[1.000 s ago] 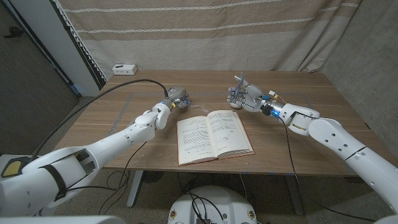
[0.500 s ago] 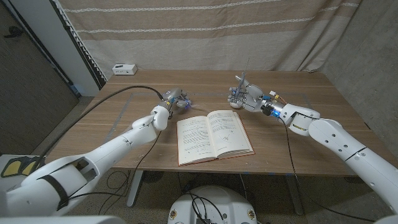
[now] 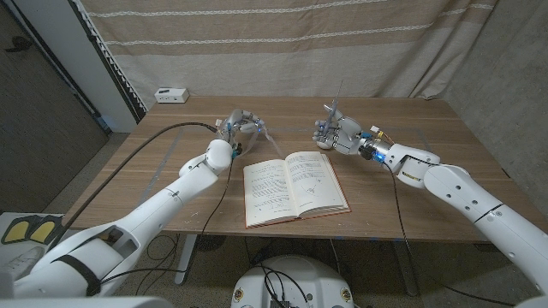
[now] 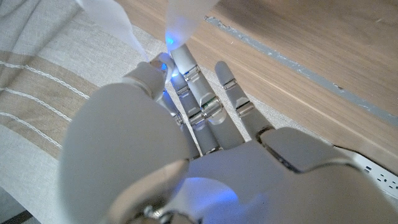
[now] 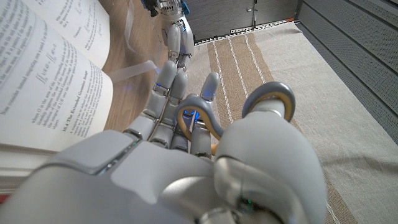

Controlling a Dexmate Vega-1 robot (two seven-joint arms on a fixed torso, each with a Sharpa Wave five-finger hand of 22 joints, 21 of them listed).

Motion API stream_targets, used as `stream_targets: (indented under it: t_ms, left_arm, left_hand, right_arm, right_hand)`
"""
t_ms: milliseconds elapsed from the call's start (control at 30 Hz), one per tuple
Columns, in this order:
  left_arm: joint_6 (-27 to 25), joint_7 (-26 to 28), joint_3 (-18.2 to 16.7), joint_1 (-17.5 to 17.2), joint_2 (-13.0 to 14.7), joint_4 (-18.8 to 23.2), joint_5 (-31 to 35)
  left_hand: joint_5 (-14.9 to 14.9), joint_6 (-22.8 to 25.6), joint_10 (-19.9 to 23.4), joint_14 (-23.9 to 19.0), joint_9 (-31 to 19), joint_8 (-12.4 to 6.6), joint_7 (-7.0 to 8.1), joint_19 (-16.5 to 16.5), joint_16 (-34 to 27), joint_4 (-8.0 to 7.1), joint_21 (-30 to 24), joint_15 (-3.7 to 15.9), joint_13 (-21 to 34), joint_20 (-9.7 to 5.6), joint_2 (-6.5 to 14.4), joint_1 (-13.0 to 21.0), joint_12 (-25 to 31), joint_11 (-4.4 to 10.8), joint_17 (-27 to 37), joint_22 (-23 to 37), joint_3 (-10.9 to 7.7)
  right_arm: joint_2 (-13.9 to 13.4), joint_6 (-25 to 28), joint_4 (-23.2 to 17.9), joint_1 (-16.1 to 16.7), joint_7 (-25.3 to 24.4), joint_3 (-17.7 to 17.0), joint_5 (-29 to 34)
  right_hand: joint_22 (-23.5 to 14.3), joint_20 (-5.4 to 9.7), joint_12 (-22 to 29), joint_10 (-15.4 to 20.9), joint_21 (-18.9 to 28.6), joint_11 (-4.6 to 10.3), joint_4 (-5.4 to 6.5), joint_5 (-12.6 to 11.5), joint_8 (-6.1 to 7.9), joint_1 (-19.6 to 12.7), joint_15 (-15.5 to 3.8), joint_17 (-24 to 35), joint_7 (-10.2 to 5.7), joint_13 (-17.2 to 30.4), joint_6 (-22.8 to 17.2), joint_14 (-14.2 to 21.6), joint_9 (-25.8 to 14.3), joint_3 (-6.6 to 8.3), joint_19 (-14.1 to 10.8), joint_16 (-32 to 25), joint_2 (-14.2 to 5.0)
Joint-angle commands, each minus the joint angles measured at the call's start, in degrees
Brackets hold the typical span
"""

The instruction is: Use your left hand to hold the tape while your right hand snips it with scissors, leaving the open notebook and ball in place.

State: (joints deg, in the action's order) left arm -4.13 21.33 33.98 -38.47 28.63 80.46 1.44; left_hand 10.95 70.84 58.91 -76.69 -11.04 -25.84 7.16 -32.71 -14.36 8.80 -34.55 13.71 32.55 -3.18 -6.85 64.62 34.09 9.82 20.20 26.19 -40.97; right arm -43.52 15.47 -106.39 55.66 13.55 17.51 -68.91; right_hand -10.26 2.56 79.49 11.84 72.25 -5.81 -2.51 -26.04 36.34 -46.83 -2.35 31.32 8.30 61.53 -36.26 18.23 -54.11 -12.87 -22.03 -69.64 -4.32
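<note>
My left hand is raised over the table's back middle and pinches one end of a clear tape strip. The strip slants down toward the open notebook. In the left wrist view the tape sits between the thumb and fingertips. My right hand holds grey-handled scissors by the notebook's far right corner, blades pointing up. In the right wrist view the scissor loops wrap my fingers, with the tape and my left hand beyond. A pale round shape under the right hand may be the ball.
A small white device sits at the table's back left corner. A striped curtain hangs behind the table. Faint grey lines are marked on the wood. Black cables trail from both wrists.
My left hand has lifted and moved toward the table's back, drawing the tape strip up off the table. The right hand with the scissors has stayed put.
</note>
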Motion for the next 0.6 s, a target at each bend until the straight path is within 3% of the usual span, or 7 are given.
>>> stream_targets:
  t_ms: [33,167,200,600]
  left_arm:
    - [3.5,2.4,-2.0,-0.5,-1.9,0.4,-4.9]
    - [5.3,1.0,-2.4,0.5,-2.8,-1.1,-7.0]
    - [6.0,0.6,-2.7,0.9,-3.6,-1.7,-8.2]
    - [7.1,-6.5,-5.3,3.9,-8.0,-5.5,-20.6]
  left_hand:
    - [-0.2,-0.5,2.2,0.2,-0.7,0.31,-0.25,0.2,0.6,-0.19,-0.6,0.03,1.4,-6.81,-0.2,-0.1,0.0,1.77,0.1,0.4,-0.59]
    - [0.4,-3.6,0.2,2.4,-3.2,0.55,-0.35,2.3,2.7,-0.77,-1.8,-0.01,2.6,-6.52,0.4,-1.0,-0.2,2.35,-0.8,1.1,-1.13]
    - [0.5,-4.3,-0.1,2.7,-3.7,0.60,0.23,2.5,2.8,-0.84,-2.0,0.01,2.8,-6.47,0.7,-1.0,-0.1,2.36,-0.9,1.2,-1.14]
    - [0.6,-4.6,-0.7,3.2,-5.2,-0.09,0.34,3.5,3.0,-0.91,-2.8,0.04,2.6,-6.40,1.3,-1.0,-0.2,2.36,-1.1,1.5,-0.69]
  right_arm:
    - [0.5,0.0,0.4,-0.6,0.5,0.8,0.4]
    - [0.4,-0.1,0.3,-0.6,0.5,0.8,0.6]
    - [0.3,0.0,0.1,-0.4,0.5,0.8,0.5]
    - [-0.5,0.0,-1.2,0.5,0.7,0.6,0.4]
  right_hand:
    - [-0.1,1.86,0.2,0.1,-0.2,-0.03,-0.35,0.0,-0.29,-0.2,-1.66,0.1,0.50,0.1,0.0,0.3,0.0,-0.34,-0.5,0.3,-0.60]
    - [-0.1,1.86,0.2,0.1,-0.3,-0.21,-0.36,0.1,-0.35,-0.2,-1.66,0.1,0.50,0.0,0.0,0.3,0.0,-0.34,-0.7,0.3,-0.65]
    - [-0.1,1.86,0.2,0.0,-0.3,-0.33,-0.38,0.1,-0.36,-0.2,-1.67,0.1,0.48,-0.1,0.0,0.3,0.0,-0.36,-0.7,0.4,-0.63]
    - [-0.1,1.87,0.2,0.0,-0.6,-0.47,-0.45,0.3,-0.47,-0.2,-1.66,-0.2,0.59,-0.3,-0.1,0.8,0.0,-0.41,-1.0,0.8,-0.73]
